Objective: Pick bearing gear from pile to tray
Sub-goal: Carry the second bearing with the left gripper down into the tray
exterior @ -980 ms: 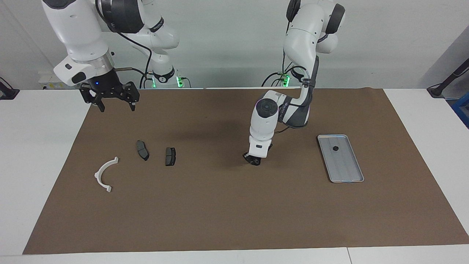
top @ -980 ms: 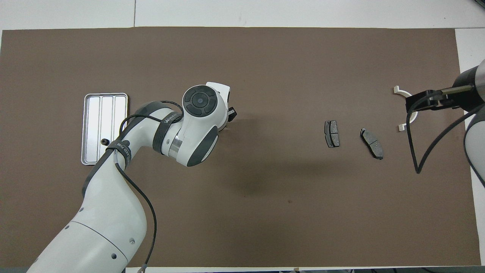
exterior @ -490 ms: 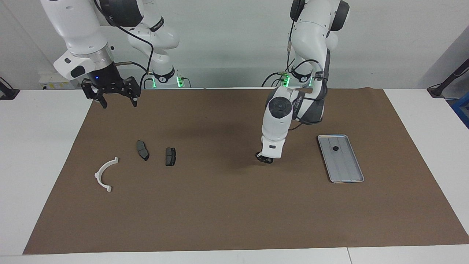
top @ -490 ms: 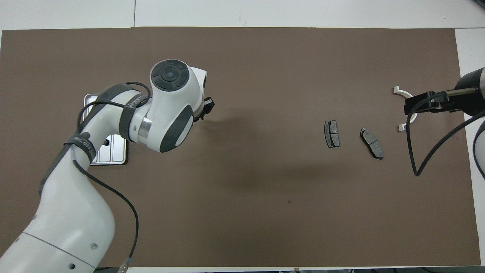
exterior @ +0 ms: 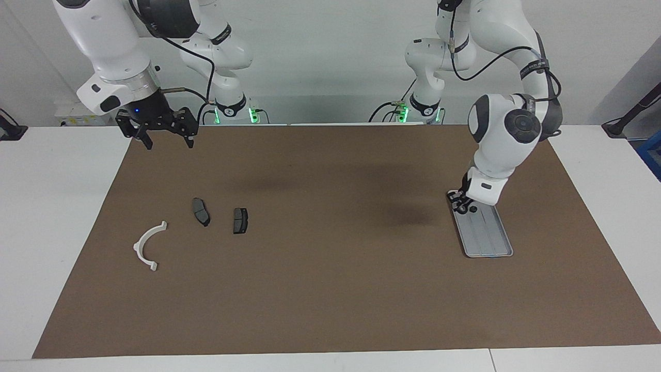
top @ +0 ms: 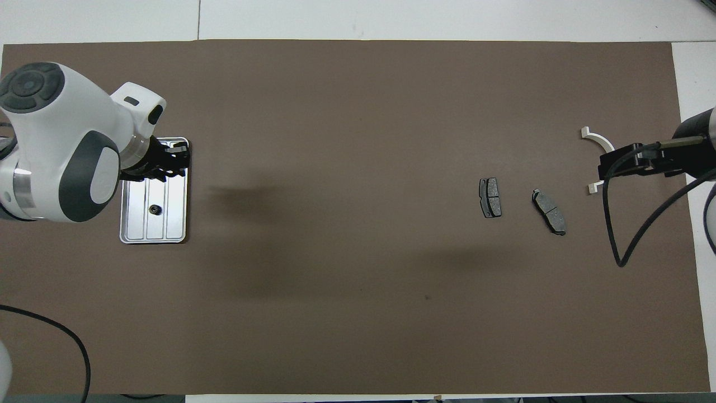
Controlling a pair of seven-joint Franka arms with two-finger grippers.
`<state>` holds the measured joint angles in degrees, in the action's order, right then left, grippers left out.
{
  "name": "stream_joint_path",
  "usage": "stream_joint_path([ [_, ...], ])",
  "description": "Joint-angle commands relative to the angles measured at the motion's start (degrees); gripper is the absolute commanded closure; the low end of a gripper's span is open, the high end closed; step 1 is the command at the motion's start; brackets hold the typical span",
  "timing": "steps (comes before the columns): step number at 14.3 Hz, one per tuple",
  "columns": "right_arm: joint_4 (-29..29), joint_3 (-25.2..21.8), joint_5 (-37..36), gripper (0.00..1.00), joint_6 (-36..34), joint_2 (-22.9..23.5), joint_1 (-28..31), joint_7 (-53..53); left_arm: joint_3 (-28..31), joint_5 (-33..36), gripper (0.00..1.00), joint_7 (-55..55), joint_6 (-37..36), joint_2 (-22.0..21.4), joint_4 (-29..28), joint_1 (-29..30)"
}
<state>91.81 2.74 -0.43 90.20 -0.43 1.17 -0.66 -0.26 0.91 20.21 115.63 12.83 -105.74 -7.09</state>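
The right gripper (exterior: 168, 144) is waiting, spread wide, over the mat's (exterior: 330, 289) edge. The left gripper (exterior: 461, 203) is hanging over the tray (exterior: 490, 243), whose long axis is running away from the robots; what it is carrying I cannot tell. 1 gear (top: 152, 209) is lying in the tray's nearer half. 2 brake pads (exterior: 201, 212) are lying well apart from it.

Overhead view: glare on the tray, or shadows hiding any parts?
Overhead view: the tray shines bright, yet the black piece on it reads plainly; soft shadows lie on bare mat, off the brake pads. Facing view: tray duller, one dark shadow patch beside it.
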Motion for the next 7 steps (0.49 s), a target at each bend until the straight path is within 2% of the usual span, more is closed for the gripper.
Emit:
stream_joint_path([
  [1, 1.1, 0.5, 1.7, 0.0, -0.4, -1.1, 1.0, -0.7, -0.5, -0.1, 1.0, -3.2, 8.7, 0.4, -5.6, 1.6],
  [7, 0.9, 0.5, 1.6, 0.0, -0.5, -1.0, 1.0, -0.7, -0.5, -0.1, 1.0, -9.7, 13.8, 4.2, -5.9, 5.6],
])
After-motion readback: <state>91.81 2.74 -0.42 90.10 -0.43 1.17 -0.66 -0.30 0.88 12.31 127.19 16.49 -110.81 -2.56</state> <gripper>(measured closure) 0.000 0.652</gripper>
